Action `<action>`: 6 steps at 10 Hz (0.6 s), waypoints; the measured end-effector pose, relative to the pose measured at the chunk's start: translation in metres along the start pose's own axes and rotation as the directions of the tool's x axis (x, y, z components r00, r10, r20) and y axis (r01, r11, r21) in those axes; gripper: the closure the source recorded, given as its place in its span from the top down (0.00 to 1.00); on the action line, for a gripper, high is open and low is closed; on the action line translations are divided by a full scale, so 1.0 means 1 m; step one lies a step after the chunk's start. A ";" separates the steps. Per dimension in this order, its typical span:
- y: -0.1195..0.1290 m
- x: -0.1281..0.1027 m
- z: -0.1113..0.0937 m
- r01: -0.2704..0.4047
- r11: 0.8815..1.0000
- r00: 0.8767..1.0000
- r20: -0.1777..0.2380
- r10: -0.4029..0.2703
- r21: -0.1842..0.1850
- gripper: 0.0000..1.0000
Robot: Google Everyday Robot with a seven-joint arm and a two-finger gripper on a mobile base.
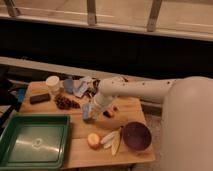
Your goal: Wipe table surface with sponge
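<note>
The light-brown wooden table surface [127, 112] fills the lower middle of the camera view. My white arm reaches in from the right, and my gripper [90, 115] points down at the table's middle, just right of the green tray's far corner. A small medium-blue sponge [86, 112] sits at the gripper's tip, held against the wood. The gripper is shut on it.
A green tray [11, 137] lies front left. A white cup [52, 84], pale blue pieces [75, 87], a black bar [40, 98] and a dark red cluster [66, 103] stand at the back left. A dark red bowl [136, 136], an orange fruit [93, 140] and pale slices [112, 141] lie front right.
</note>
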 end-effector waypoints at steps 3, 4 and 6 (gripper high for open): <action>0.014 0.006 0.018 0.015 1.000 0.999 -0.044 -0.014 0.011 0.00; 0.011 0.015 0.019 0.003 1.000 0.999 -0.053 -0.002 0.019 0.00; -0.006 0.033 0.015 -0.023 0.999 0.998 -0.059 0.025 0.034 0.00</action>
